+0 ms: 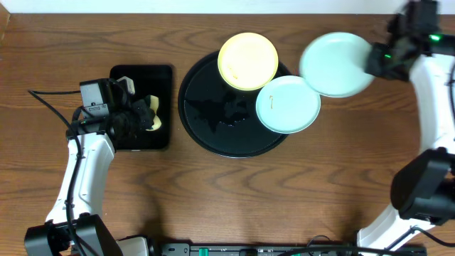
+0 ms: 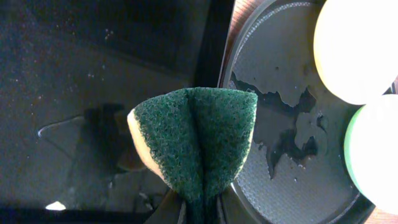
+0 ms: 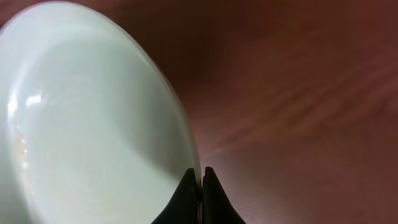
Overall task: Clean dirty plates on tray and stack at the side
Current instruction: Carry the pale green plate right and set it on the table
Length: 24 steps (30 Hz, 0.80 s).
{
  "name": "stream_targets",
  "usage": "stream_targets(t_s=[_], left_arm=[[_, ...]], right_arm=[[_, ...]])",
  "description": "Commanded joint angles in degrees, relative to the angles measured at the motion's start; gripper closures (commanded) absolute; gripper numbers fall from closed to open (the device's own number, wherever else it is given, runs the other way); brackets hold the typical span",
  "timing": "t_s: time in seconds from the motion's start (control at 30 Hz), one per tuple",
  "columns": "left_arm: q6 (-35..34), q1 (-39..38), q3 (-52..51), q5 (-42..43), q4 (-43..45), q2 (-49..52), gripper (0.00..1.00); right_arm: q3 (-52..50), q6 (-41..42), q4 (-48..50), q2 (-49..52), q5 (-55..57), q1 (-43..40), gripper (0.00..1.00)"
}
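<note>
The round black tray (image 1: 206,114) holds a pale yellow plate (image 1: 247,60) at its far rim and a pale blue-green plate (image 1: 288,104) with a small orange smear at its right rim. My right gripper (image 1: 371,62) is shut on the rim of a second pale blue-green plate (image 1: 334,64), held above the table to the right of the tray; that plate also shows in the right wrist view (image 3: 93,124). My left gripper (image 1: 146,114) is shut on a folded green and yellow sponge (image 2: 196,143) over the small rectangular black tray (image 1: 135,75).
The round tray's wet floor (image 2: 280,124) shows water patches. The rectangular tray lies left of the round one. Bare wooden table (image 1: 341,178) lies in front and to the right.
</note>
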Motion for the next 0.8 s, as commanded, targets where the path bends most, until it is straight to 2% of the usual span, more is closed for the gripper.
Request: stream_targets(t_s=[0.0, 0.4, 0.53, 0.63, 0.7, 0.77], left_arm=[[1.0, 0.2, 0.4, 0.8, -0.5, 0.0, 0.91], [1.9, 0.2, 0.4, 0.8, -1.9, 0.0, 0.91], [1.9, 0.2, 0.4, 0.8, -2.0, 0.0, 0.91], [2.8, 0.2, 0.4, 0.8, -2.0, 0.0, 0.91], [3.2, 0.2, 0.4, 0.8, -2.1, 0.0, 0.91], [3.2, 0.2, 0.4, 0.8, -2.0, 0.0, 0.91]], right_arm=[[-4.9, 0.1, 1.8, -1.2, -2.8, -4.3, 0.99], [-21.1, 5.0, 19.5, -1.2, -2.3, -12.9, 0.96], [-22.3, 5.2, 22.0, -1.2, -0.2, -13.2, 0.83], [-22.3, 5.4, 21.9, -1.2, -0.9, -13.2, 0.52], [-22.3, 4.9, 21.2, -1.2, -5.2, -13.2, 0.44], [-22.2, 3.0, 20.6, -1.2, -11.4, -13.1, 0.41]])
